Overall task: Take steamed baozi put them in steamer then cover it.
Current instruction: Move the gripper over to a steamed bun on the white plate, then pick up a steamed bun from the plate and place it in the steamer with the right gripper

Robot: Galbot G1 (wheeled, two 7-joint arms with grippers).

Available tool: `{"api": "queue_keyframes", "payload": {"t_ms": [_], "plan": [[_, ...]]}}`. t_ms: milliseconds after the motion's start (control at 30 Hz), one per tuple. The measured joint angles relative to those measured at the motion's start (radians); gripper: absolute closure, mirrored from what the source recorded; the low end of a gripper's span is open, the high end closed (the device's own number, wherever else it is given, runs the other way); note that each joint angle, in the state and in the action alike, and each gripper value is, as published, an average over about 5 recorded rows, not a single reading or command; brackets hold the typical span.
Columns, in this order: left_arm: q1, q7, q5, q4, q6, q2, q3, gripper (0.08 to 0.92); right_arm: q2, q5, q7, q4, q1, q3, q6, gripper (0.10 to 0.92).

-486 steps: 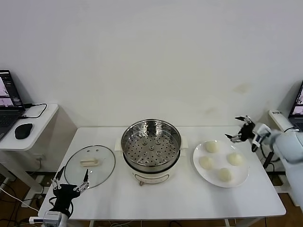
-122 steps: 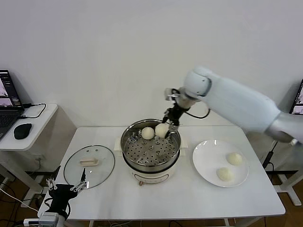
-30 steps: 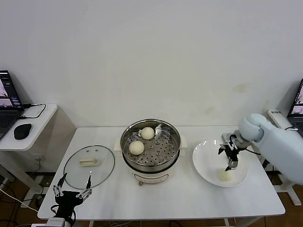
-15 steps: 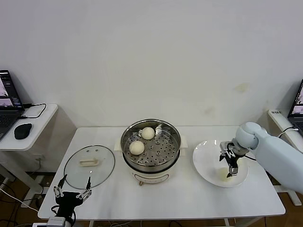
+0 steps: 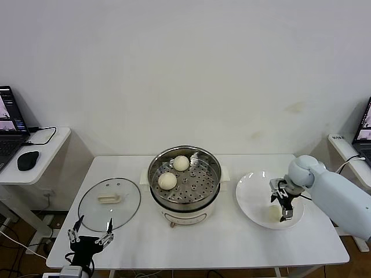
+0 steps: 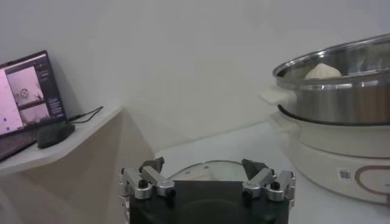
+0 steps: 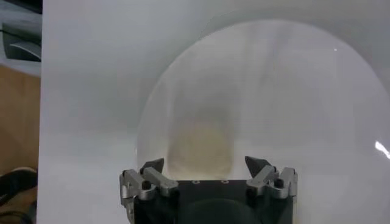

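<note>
The steamer point(image 5: 185, 180) stands mid-table with two baozi on its perforated tray, one at the back point(image 5: 181, 163) and one front left point(image 5: 167, 180). One baozi point(image 5: 273, 213) lies on the white plate point(image 5: 250, 197) at the right. My right gripper point(image 5: 283, 204) is open low over the plate; in the right wrist view this baozi point(image 7: 201, 146) lies just ahead, between the spread fingers point(image 7: 204, 164). A fourth baozi is not in sight. The glass cover point(image 5: 109, 204) lies flat left of the steamer. My left gripper point(image 5: 88, 237) is open and empty near it.
The left wrist view shows my left gripper point(image 6: 204, 167), the cover's rim point(image 6: 183, 173) and the steamer point(image 6: 341, 79). A side table with a laptop point(image 5: 11, 124) and mouse point(image 5: 28, 160) stands at far left. Another laptop point(image 5: 365, 130) is at far right.
My right gripper has moved well down and toward the plate's front, closer to the baozi there. The left arm has hardly moved.
</note>
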Motion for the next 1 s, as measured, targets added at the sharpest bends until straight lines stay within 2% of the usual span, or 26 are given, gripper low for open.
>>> {"api": "queue_keyframes", "payload": {"t_ms": [167,267,667,767,1000], "plan": [[0.001,-0.001,0.001,0.002,0.0,-0.001,0.0,0.177,0.004,0.0,0.003,-0.012,-0.003,0.002,0.0,0.203],[0.001,-0.001,0.002,0.003,0.0,-0.002,0.001,0.177,0.003,0.0,0.003,-0.017,-0.004,0.003,0.001,0.232],[-0.001,-0.002,0.003,0.009,-0.001,-0.003,0.007,0.177,-0.009,0.028,0.0,-0.022,-0.001,0.005,-0.008,0.556],[-0.002,-0.002,0.003,0.011,-0.002,-0.003,0.009,0.177,-0.018,0.049,-0.006,-0.016,0.014,0.001,-0.012,0.587],[-0.009,-0.003,0.003,0.012,-0.002,-0.002,0.016,0.177,-0.032,0.121,-0.024,-0.003,0.108,-0.041,-0.014,0.592]]}}
